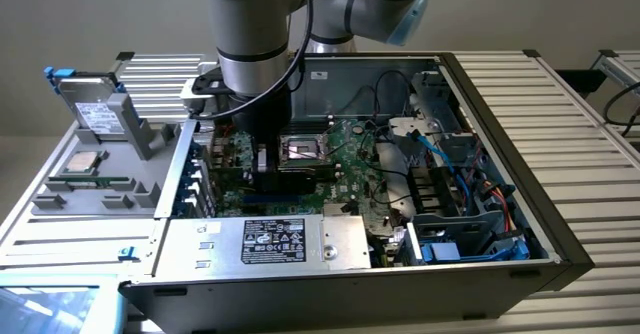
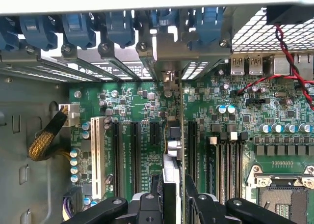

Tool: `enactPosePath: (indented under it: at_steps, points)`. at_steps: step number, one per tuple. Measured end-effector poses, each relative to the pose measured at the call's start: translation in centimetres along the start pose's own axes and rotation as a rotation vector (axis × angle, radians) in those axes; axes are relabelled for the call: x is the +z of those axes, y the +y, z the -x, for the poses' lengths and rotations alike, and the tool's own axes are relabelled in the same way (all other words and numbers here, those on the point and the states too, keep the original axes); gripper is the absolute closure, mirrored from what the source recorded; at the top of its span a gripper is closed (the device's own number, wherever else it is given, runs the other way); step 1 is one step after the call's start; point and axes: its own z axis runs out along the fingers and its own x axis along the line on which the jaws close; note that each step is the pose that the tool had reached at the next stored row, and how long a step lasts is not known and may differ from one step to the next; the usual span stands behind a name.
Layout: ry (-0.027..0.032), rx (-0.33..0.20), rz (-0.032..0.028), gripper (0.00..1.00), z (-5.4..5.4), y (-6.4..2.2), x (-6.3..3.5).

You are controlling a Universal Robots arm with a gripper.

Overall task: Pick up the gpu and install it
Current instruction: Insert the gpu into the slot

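We see the arm (image 1: 255, 42) coming straight down into the open computer case (image 1: 520, 222), wrist vertical, last link low over the motherboard (image 2: 132, 101). The gripper (image 2: 171, 197) points down at the board and is clamped on the gpu (image 2: 174, 140), with one of the black fingers (image 2: 149, 204) on each flat face. The gpu stands on edge between them, so we get just its thin top edge: a narrow green line of board with a few silver and white parts along it. It runs away from the gripper to a silver bracket (image 2: 169, 49) at the case's rear wall, under the row of blue latches (image 2: 78, 27). The card lines up with the black expansion slots (image 2: 133, 155), which run parallel just beside the gripper on one side. The CPU socket (image 2: 282, 197) lies near on the other side. We cannot tell if the card's lower edge is seated in a slot. Case sits on the slatted tabletop (image 1: 580, 109).
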Motion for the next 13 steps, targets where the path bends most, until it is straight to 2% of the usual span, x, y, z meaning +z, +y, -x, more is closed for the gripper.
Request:
enactPosePath:
  at_steps: [1,4,13]
  points:
    - [-0.0006,0.000,-0.0004,0.72,-0.02,0.01,0.00]
    - [-0.0154,0.000,-0.0001,0.72,-0.29,0.01,0.01]
    - [-0.0174,0.000,-0.0001,0.72,-0.34,0.00,0.02]
